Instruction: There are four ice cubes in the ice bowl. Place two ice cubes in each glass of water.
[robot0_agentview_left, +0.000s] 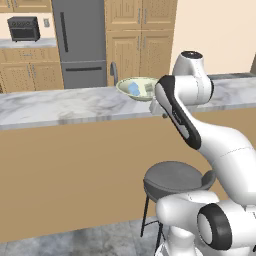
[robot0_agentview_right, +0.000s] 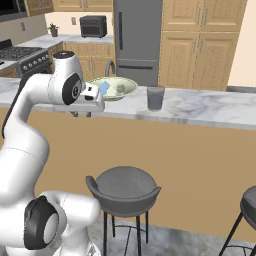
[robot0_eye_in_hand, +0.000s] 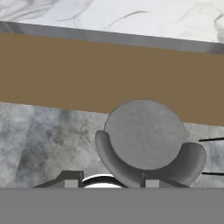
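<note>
From the left base view, the bowl with ice cubes sat on the table. From the right, one glass stood beside it. The hand view looked down on a stool; the hand held nothing, its spread unclear. Reaching for ice came next, I judged.

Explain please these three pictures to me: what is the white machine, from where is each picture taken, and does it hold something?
The white machine is a robot arm on a base that can drive, in a rendered kitchen. Two pictures come from cameras on the base, behind the arm to its left and right. The third comes from a camera on the hand, looking down at a grey stool and the floor. On the marble counter stand a pale green bowl with ice cubes and a grey glass of water. The gripper shows just its fingertips, with nothing visible between them.
</note>
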